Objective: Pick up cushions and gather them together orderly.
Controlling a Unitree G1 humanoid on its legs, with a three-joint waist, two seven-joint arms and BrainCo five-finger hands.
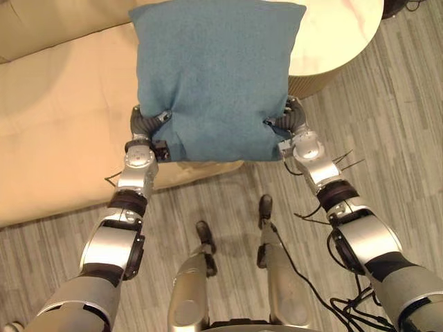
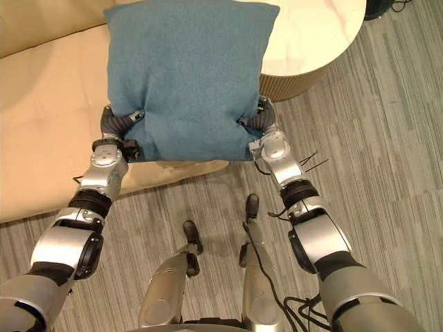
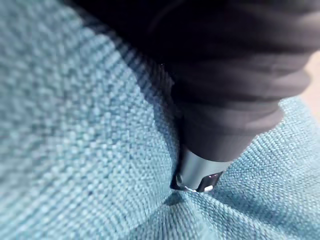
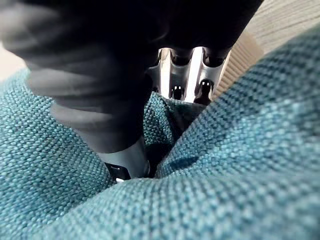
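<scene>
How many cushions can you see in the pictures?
1. The blue cushion is pinched at its lower corners by the left robot hand and the right robot hand, above the beige sofa's edge. More could be hidden behind it.

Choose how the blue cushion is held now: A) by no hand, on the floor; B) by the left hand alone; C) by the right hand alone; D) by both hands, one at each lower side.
D: the left hand and the right hand each pinch the cloth of the blue cushion.
</scene>
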